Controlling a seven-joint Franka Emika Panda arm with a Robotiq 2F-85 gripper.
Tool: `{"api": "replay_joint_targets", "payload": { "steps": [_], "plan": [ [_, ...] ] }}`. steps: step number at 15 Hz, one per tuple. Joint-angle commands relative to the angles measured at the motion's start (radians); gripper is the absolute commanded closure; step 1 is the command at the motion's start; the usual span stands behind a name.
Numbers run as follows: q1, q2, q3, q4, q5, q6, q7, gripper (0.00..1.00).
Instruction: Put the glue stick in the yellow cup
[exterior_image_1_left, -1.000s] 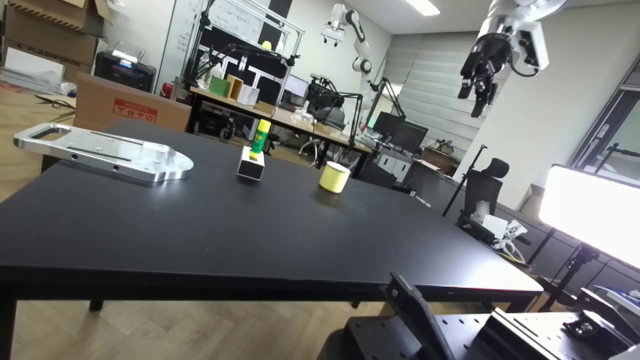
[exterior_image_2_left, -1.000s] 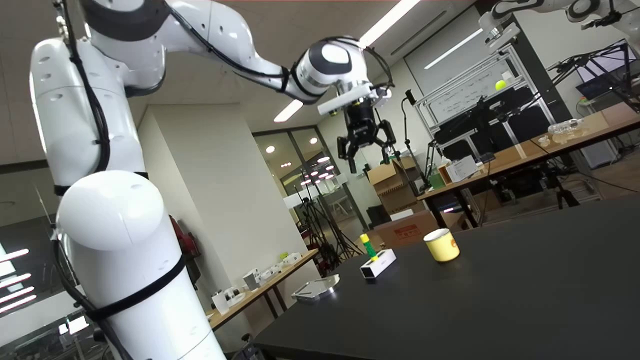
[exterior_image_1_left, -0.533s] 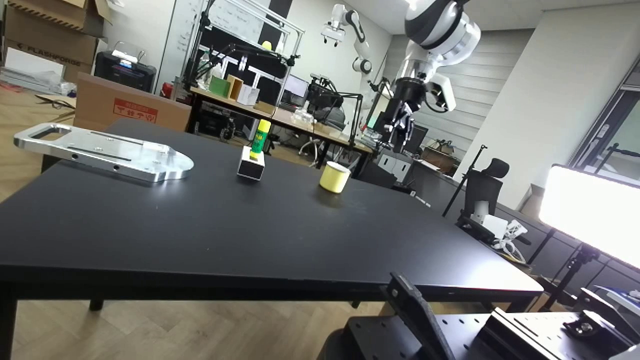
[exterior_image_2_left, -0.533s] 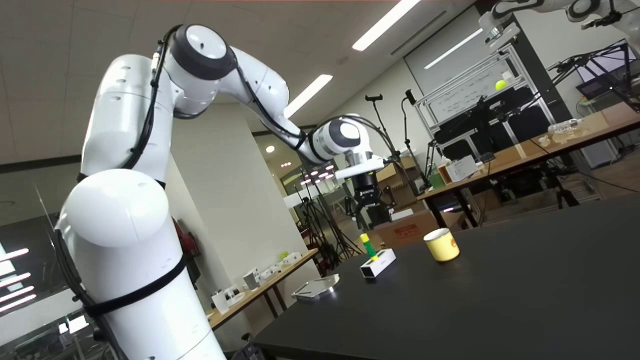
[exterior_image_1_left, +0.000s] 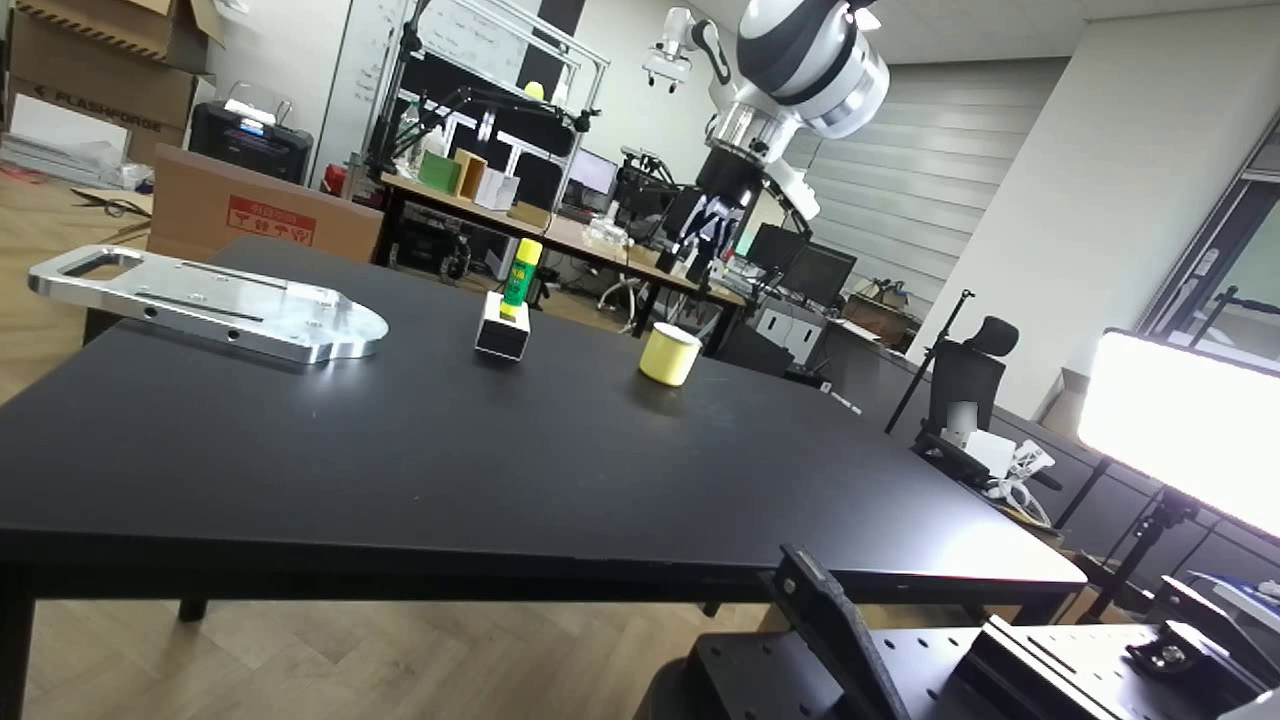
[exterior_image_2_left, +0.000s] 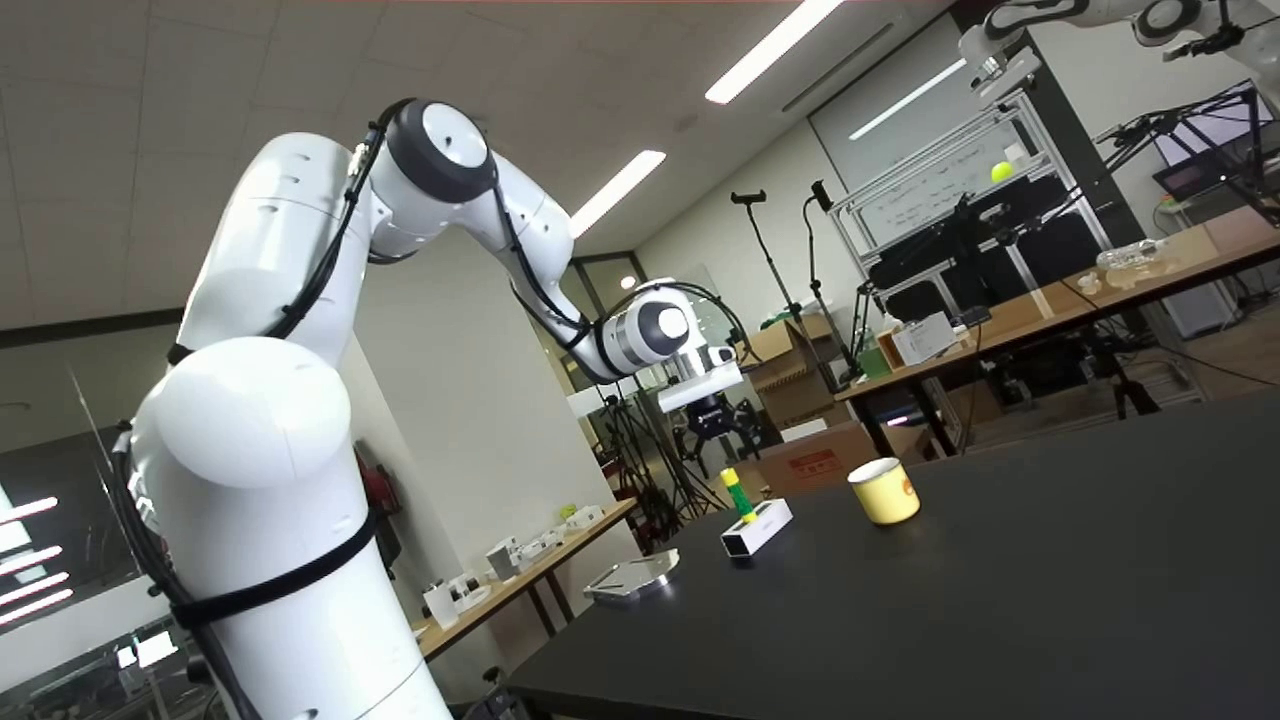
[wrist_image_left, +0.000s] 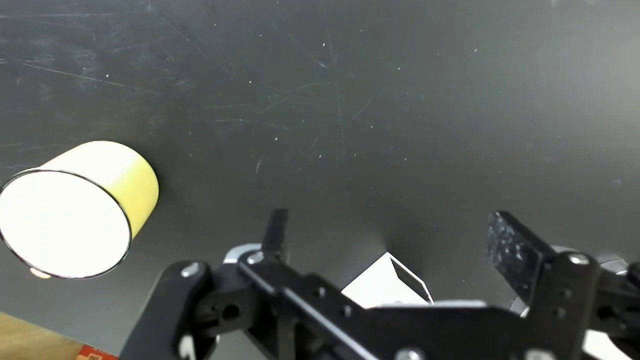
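arm (exterior_image_2_left: 540, 215): lower & nearer glue stick (exterior_image_1_left: 519, 278) than approx 1 sec ago, per both exterior views; prob. mid-approach, w/ pick yet to start
glue stick: same spot as then, on end atop black-and-white block (exterior_image_1_left: 503, 328); not in yellow cup (exterior_image_1_left: 669, 355), hence whole transfer left to do; not made out in wrist view, poss. hidden behind jaws
yellow cup: also unmoved, upright on surface (exterior_image_1_left: 450, 460), apart from block; inside washed out in wrist view, can't tell re contents
jaws: spread wide in wrist view, w/ big gap btwn; holding nada, touching nada afaict; framing one end of block from above, w/o contact
glue stick grasp: prob. needs centring over glue stick, straight descent, then gentle squeeze & lift; slim on a small base, poss. easy to topple if nudged
metal plate (exterior_image_1_left: 215, 305): flat on surface, on opp. side of block from yellow cup; worth keeping clear of, imo
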Motion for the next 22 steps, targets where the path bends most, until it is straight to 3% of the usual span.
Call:
{"api": "replay_joint_targets", "payload": {
  "steps": [1,10,15,22],
  "plan": [
    [-0.02,0.002,0.019,0.002,-0.017,0.001,0.011,0.0],
    [-0.024,0.002,0.019,0.001,-0.016,0.006,0.011,0.0],
    [0.021,0.086,-0.007,0.149,-0.126,0.03,0.026,0.0],
    [0.086,0.325,0.029,0.484,-0.214,-0.077,-0.041,0.0]
  ]
}}
